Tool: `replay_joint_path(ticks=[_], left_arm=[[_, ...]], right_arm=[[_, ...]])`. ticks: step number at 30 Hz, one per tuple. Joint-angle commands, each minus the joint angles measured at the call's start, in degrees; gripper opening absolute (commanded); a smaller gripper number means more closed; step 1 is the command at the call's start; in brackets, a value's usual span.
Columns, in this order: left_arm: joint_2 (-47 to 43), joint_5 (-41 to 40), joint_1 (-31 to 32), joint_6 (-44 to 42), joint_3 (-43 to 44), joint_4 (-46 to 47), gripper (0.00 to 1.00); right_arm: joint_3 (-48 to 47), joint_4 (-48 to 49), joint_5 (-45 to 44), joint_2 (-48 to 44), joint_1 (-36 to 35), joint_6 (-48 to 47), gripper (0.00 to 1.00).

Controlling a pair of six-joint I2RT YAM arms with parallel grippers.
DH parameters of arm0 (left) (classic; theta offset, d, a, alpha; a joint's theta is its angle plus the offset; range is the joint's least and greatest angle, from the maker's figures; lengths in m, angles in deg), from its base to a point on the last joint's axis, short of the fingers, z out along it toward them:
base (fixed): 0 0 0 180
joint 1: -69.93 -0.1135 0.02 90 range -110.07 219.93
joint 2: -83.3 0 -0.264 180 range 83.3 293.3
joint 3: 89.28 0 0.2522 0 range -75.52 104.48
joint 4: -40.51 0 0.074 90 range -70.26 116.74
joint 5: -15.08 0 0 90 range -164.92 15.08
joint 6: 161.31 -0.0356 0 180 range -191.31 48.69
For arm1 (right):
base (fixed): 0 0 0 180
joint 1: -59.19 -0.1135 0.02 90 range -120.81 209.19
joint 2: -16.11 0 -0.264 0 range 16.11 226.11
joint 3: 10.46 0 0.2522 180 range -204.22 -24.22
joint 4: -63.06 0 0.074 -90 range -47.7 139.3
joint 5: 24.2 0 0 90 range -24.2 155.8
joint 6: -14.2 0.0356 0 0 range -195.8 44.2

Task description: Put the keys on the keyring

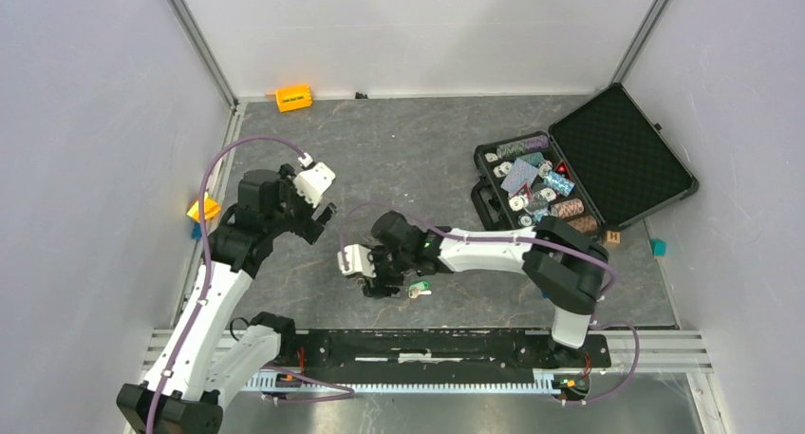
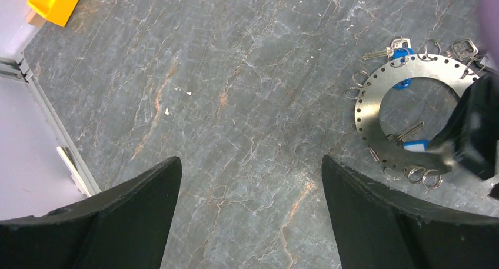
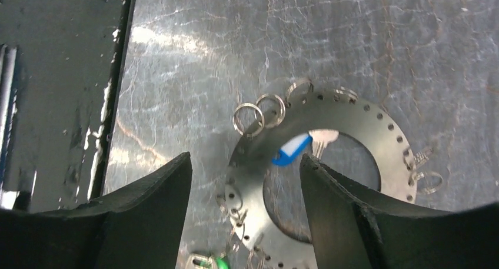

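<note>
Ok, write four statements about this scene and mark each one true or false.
1. The left end effector is open and empty. True.
2. The keyring lies inside the black case. False: it lies on the table, beneath the right end effector.
3. A blue-tagged key shows through the keyring's centre hole. True.
4. The black case is shut. False: its lid is open, with chips inside.
</note>
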Motion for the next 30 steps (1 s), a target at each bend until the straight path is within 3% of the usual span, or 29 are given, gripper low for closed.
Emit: replay_joint_path(ticks=[1, 6, 16, 30], left_arm=[[-0.5, -0.6, -0.3, 2.8, 0.2, 3.2, 0.95], [0.4, -0.4, -0.3, 2.6, -0.2, 5.3, 0.95], [1.3, 2.6, -0.3, 2.6, -0.7, 7.0, 0.96], [1.4, 6.4, -0.3, 1.7, -2.8, 7.2, 0.98]], right_arm=[[-7.4, -1.8, -5.3, 4.7, -1.3, 1.7, 0.73], [-10.7, -3.8, -7.3, 9.1, -1.9, 1.7, 0.73], [-3.9, -4.7, -10.0, 6.4, -1.0, 0.1, 0.71], [3.7, -5.7, -10.3, 1.5, 9.3, 0.5, 0.50]])
